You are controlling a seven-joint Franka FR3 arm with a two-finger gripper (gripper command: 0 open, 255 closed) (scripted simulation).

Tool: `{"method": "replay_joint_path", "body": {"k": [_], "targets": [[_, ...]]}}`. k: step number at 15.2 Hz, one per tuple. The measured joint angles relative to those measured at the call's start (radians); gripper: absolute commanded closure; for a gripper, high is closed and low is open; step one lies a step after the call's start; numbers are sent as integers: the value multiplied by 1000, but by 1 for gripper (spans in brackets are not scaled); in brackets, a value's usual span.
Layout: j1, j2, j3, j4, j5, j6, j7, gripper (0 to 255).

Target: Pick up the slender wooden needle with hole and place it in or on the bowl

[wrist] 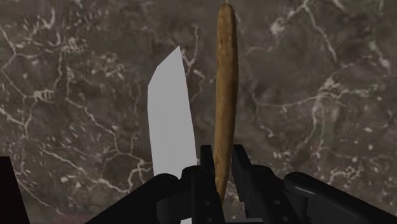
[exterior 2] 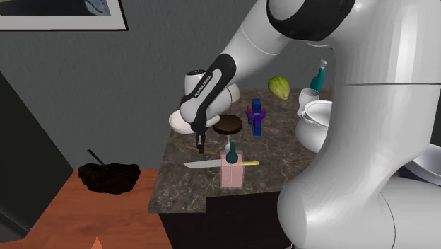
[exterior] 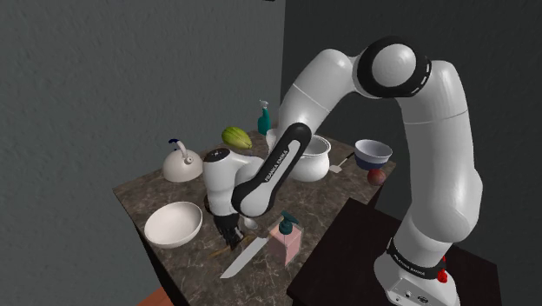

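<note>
Clasping brown wooden needle (wrist: 225,83) in narrowed hand (wrist: 222,156), low over marbled tabletop (wrist: 318,95); grey knife blade (wrist: 170,121) just beside needle, white bowl (exterior: 173,223) near.

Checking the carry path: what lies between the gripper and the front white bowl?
Only bare marble tabletop, in the shoulder view, between bowl and the gripper clasping the needle.

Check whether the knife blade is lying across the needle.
No, the knife blade lies beside the needle, with a strip of marble tabletop showing between them.
</note>
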Motion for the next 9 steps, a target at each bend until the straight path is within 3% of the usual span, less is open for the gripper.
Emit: {"method": "replay_joint_path", "body": {"k": [9], "targets": [[-56,-109,75,-9,94,-87,-58,255]]}}
